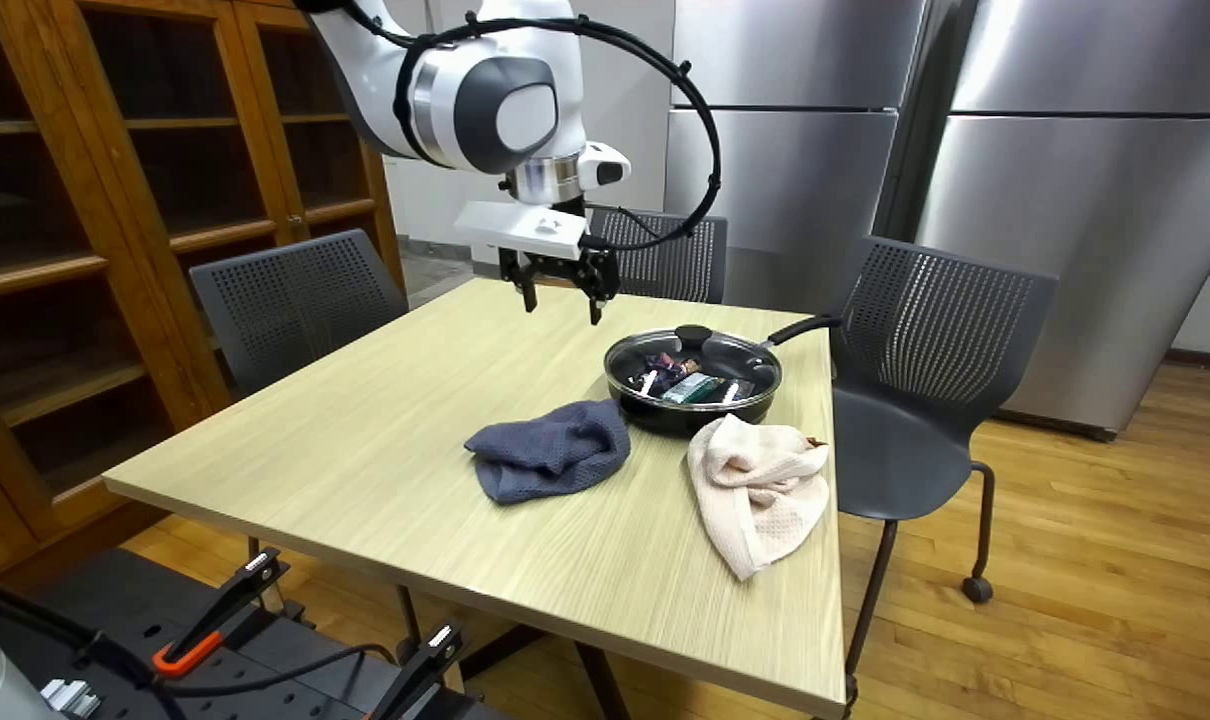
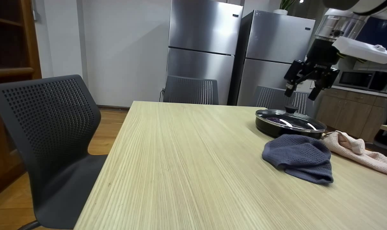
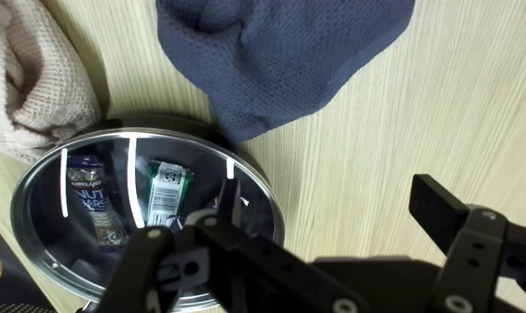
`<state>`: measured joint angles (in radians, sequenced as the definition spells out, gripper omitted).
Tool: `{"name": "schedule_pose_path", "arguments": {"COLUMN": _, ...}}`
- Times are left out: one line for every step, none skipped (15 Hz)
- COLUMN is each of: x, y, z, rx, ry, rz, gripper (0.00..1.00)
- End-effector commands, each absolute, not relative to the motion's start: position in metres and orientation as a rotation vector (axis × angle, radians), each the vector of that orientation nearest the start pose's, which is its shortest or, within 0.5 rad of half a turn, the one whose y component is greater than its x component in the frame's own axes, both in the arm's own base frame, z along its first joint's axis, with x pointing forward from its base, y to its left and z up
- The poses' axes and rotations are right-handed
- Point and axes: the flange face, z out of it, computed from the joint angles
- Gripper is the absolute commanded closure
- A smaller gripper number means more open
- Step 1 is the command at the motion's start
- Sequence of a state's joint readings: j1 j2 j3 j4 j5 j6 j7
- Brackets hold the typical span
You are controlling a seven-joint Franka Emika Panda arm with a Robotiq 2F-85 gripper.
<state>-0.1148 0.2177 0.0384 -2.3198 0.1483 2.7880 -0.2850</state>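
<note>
1. Several glass-fronted doors of a wooden cabinet (image 1: 95, 150) stand at left. Grey chair (image 1: 300, 305) in front of them, at the left edge of the worktop (image 1: 365, 430). Black clamp (image 1: 227, 605) with orange grip, near left.
2. Blue towel (image 1: 550, 455): crumpled on the worktop, just to the near left of the pan (image 1: 655, 418) in an exterior view. In the wrist view its tip reaches the pan's edge; touching or merely close, cannot tell.
3. Hand (image 1: 563, 308): fingers spread well apart, clear gap between them. Raised above the worktop. In both exterior views it sits higher than the glass lid (image 1: 710, 362), apart from it. In the wrist view the finger at left overlaps the lid; the finger at right shows against wood grain.
4. Pan: black, on the right part of the worktop, nearest thing to the hand. Handle (image 1: 805, 328) points right and far. Lid rests on top, black knob (image 1: 693, 333) upright. Through the glass, wrist view: Kirkland nut bar (image 3: 95, 200); to its right, green-and-white wrapper (image 3: 167, 191).
5. Pink towel (image 1: 760, 490): crumpled, right edge of the worktop, near side of the pan.
6. Two steel refrigerators (image 1: 780, 180), far right; dark chair (image 1: 935, 330) at the right edge.
</note>
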Motion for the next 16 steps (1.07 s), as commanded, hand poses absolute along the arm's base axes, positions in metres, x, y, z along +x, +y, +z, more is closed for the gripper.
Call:
{"name": "schedule_pose_path", "arguments": {"x": 0.52, "y": -0.032, "z": 0.283, "rx": -3.073, "ry": -0.182, "rz": -0.407, "gripper": 0.0}}
{"name": "schedule_pose_path", "arguments": {"x": 0.52, "y": -0.028, "z": 0.283, "rx": -3.064, "ry": -0.181, "rz": -0.391, "gripper": 0.0}}
{"name": "schedule_pose_path", "arguments": {"x": 0.521, "y": -0.024, "z": 0.283, "rx": -3.067, "ry": -0.177, "rz": -0.378, "gripper": 0.0}}
{"name": "schedule_pose_path", "arguments": {"x": 0.521, "y": -0.02, "z": 0.283, "rx": -3.07, "ry": -0.181, "rz": -0.374, "gripper": 0.0}}
{"name": "schedule_pose_path", "arguments": {"x": 0.522, "y": -0.016, "z": 0.283, "rx": -3.076, "ry": -0.19, "rz": -0.375, "gripper": 0.0}}
{"name": "schedule_pose_path", "arguments": {"x": 0.523, "y": -0.012, "z": 0.283, "rx": -3.08, "ry": -0.211, "rz": -0.377, "gripper": 0.0}}
{"name": "schedule_pose_path", "arguments": {"x": 0.528, "y": -0.019, "z": 0.275, "rx": -3.073, "ry": -0.193, "rz": -0.381, "gripper": 0.0}}
{"name": "schedule_pose_path", "arguments": {"x": 0.528, "y": -0.015, "z": 0.275, "rx": -3.072, "ry": -0.204, "rz": -0.381, "gripper": 0.0}}
{"name": "schedule_pose_path", "arguments": {"x": 0.529, "y": -0.013, "z": 0.275, "rx": -3.072, "ry": -0.211, "rz": -0.38, "gripper": 0.0}}
{"name": "schedule_pose_path", "arguments": {"x": 0.529, "y": -0.012, "z": 0.275, "rx": -3.071, "ry": -0.214, "rz": -0.38, "gripper": 0.0}}
{"name": "schedule_pose_path", "arguments": {"x": 0.529, "y": -0.012, "z": 0.275, "rx": -3.071, "ry": -0.214, "rz": -0.38, "gripper": 0.0}}
{"name": "schedule_pose_path", "arguments": {"x": 0.529, "y": -0.012, "z": 0.275, "rx": -3.071, "ry": -0.214, "rz": -0.38, "gripper": 0.0}}
{"name": "schedule_pose_path", "arguments": {"x": 0.529, "y": -0.012, "z": 0.275, "rx": -3.071, "ry": -0.214, "rz": -0.38, "gripper": 0.0}}
{"name": "schedule_pose_path", "arguments": {"x": 0.529, "y": -0.012, "z": 0.275, "rx": -3.072, "ry": -0.214, "rz": -0.38, "gripper": 0.0}}
{"name": "schedule_pose_path", "arguments": {"x": 0.529, "y": -0.012, "z": 0.275, "rx": -3.072, "ry": -0.214, "rz": -0.38, "gripper": 0.0}}
{"name": "schedule_pose_path", "arguments": {"x": 0.529, "y": -0.012, "z": 0.275, "rx": -3.072, "ry": -0.214, "rz": -0.38, "gripper": 0.0}}
